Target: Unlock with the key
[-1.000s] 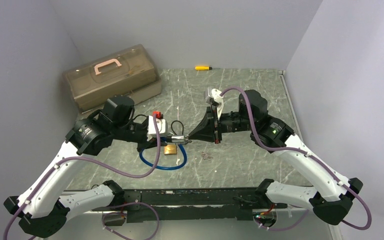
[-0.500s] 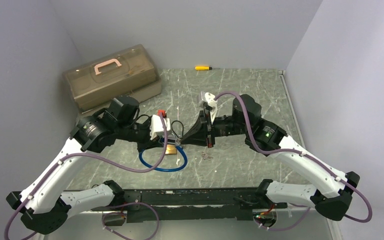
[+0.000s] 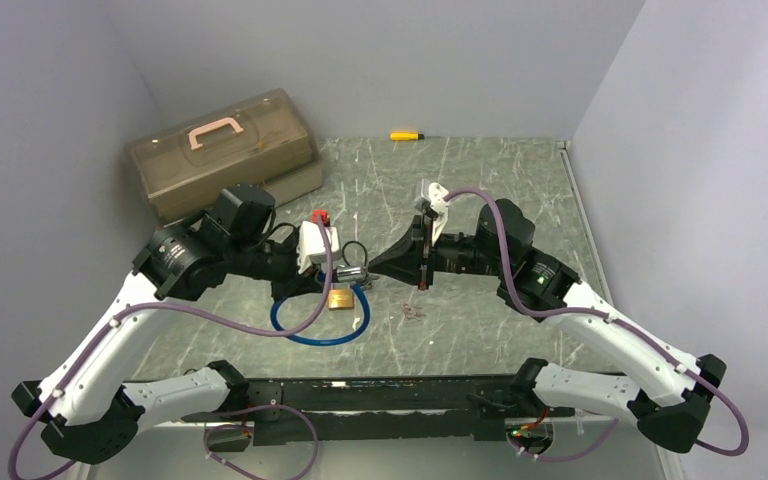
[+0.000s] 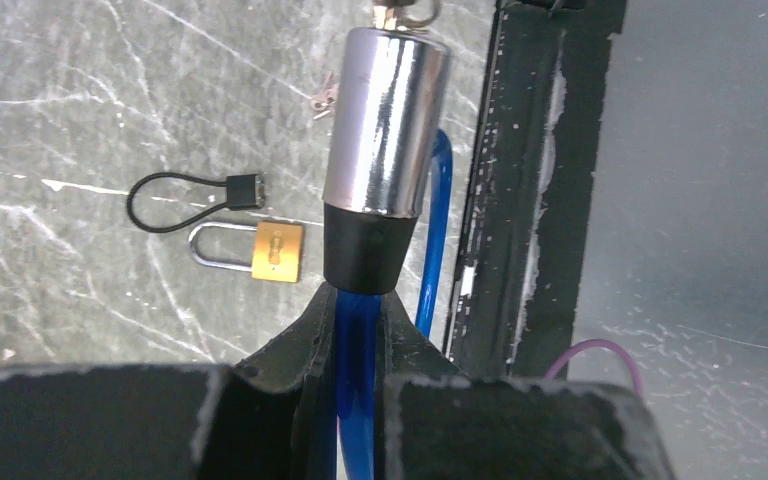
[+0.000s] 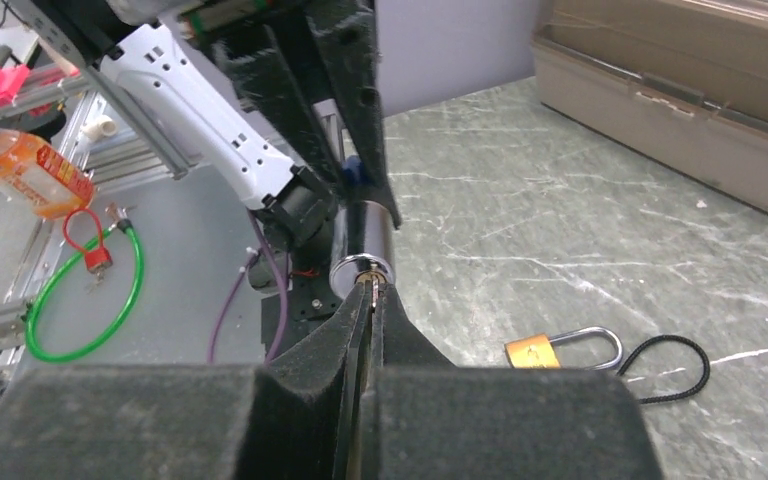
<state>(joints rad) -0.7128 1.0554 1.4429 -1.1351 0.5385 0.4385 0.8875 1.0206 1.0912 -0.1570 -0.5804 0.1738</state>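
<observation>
The left pincer (image 4: pixel 357 330) is clamping the blue cable (image 3: pixel 310 335) just below the lock cylinder (image 4: pixel 385 120), raised off the surface (image 3: pixel 480 190), while the right pincer (image 5: pixel 368 300), shifted slightly since a moment ago, is still pinching the key (image 4: pixel 401 13) in the keyhole, suggesting turning is underway.

Left wrist view: the key (image 4: pixel 406 12) at the end of the lock cylinder (image 4: pixel 385 140) is cut off by the top edge, so only a brass stub shows. The blue cable (image 4: pixel 356 400) runs between the fingers of the left gripper (image 4: pixel 357 310) and leaves the frame at the bottom.

Right wrist view: the closed fingers of the right gripper (image 5: pixel 370 300) cover nearly all of the key. Blade depth in the keyhole cannot be told. The toolbox (image 5: pixel 680 80) is cut off at the top and right edges.

Top view: the small metal item (image 3: pixel 412 312) and the yellow object (image 3: pixel 407 135) are too small to identify
</observation>
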